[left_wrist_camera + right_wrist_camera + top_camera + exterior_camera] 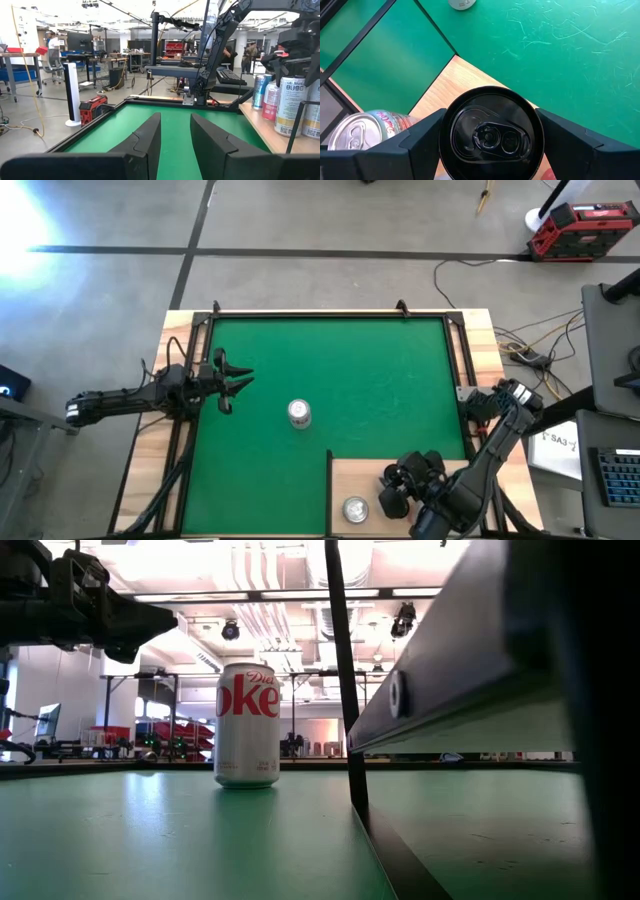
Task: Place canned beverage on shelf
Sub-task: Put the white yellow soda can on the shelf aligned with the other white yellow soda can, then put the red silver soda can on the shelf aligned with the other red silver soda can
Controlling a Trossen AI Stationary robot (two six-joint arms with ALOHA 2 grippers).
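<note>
My right gripper [400,485] hangs over the pale plywood shelf [345,475] at the table's near right and is shut on a beverage can with a black top [490,132]. A silver can [355,508] stands on the shelf beside it. A Diet Coke can [247,725] stands upright on the green mat [380,380] near its middle. My left gripper [235,385] waits at the mat's left edge, nearly closed, with nothing between its fingers [150,137]. My right gripper pinches the black-topped can between its two fingers [417,137], on opposite sides of its wall just under the top rim [445,135]. The fingers slant down from above and from the table's right. I cannot tell whether the can's base stands on the shelf.
The shelf is raised above the mat on a thin black post [345,690]. Several more cans [272,102] stand on the shelf in the left wrist view. Black rails [330,311] frame the mat. Much of the mat's far half is bare.
</note>
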